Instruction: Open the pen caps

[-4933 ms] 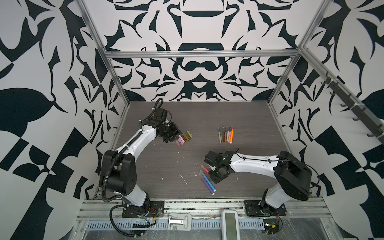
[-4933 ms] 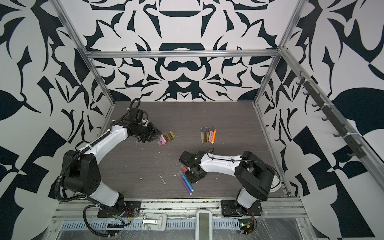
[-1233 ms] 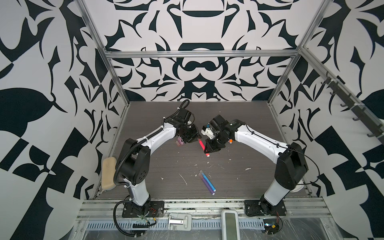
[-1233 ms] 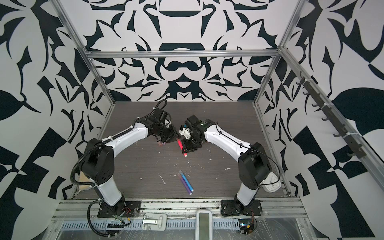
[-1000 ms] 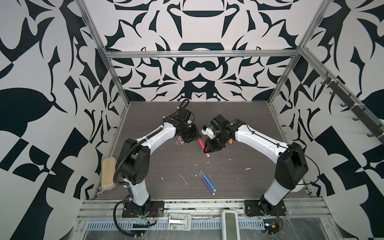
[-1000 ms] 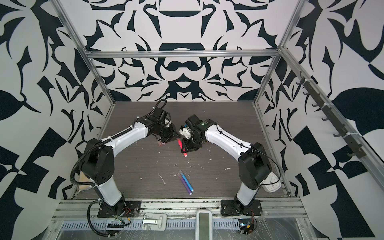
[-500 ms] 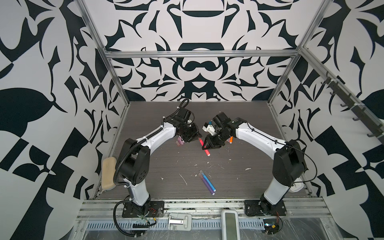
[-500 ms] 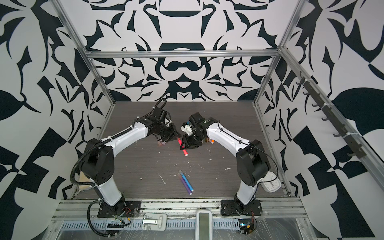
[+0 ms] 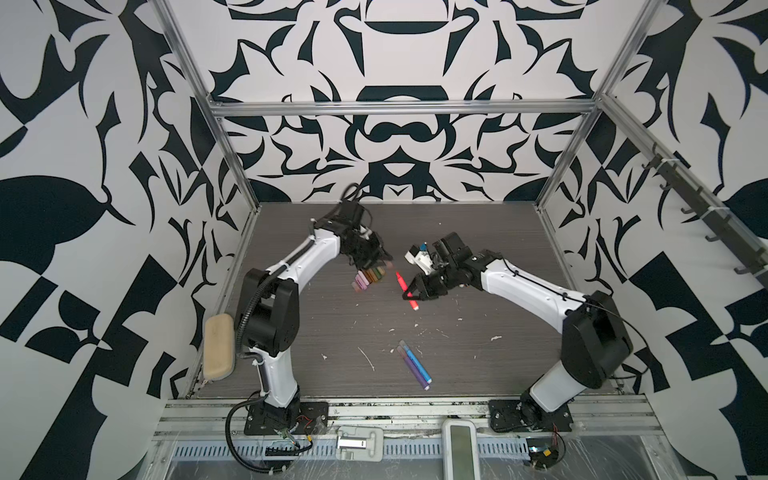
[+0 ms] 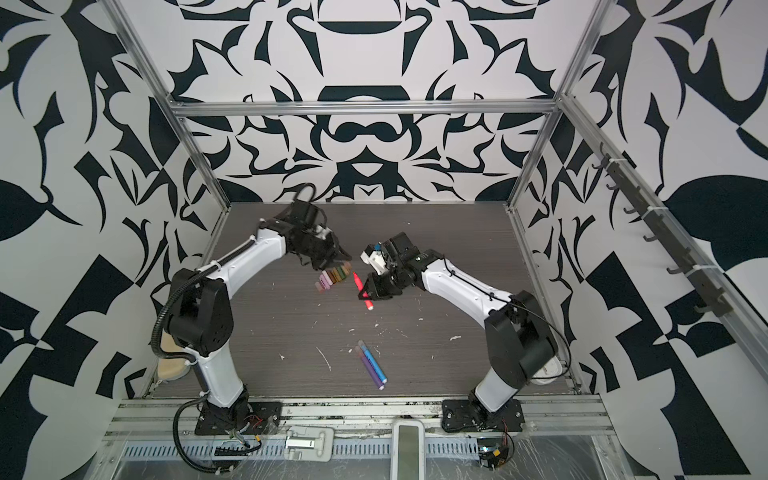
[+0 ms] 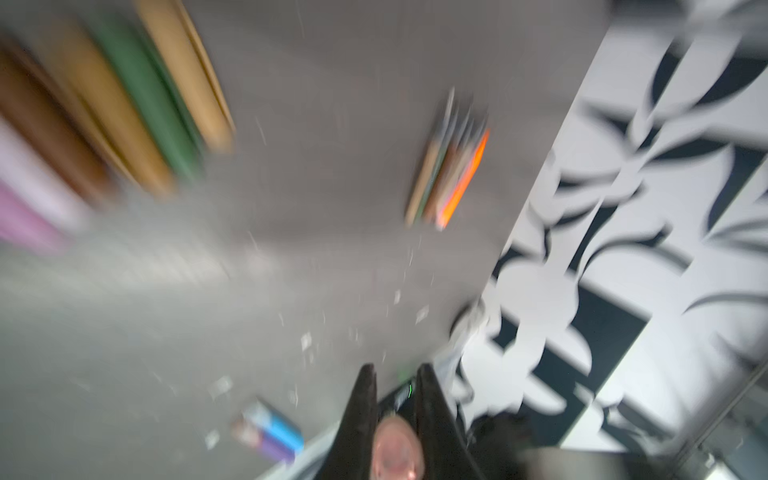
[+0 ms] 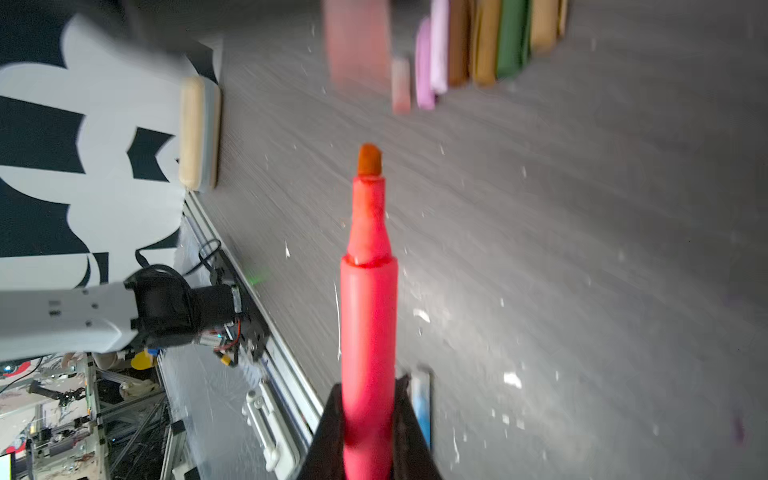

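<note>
Left fingers [image 11: 359, 415] pinch pink cap [image 11: 394, 455], right fingers [image 12: 326, 438] pen [image 12: 368, 324].

No word, number or brand is legible to me from the remote station. The red pen [image 12: 368, 324], the pink cap [image 11: 394, 455] and the row of pen caps [image 9: 368, 277] near the middle of the worktop [image 9: 324, 316] carry no marking I can read, and both wrist views are blurred.

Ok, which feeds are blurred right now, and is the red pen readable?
Left wrist view: heavy motion blur, the row of caps smears into streaks. Right wrist view: the red pen in the right end effector is sharp, the table behind it streaked. Both top views: sharp, evenly lit, no glare.
</note>
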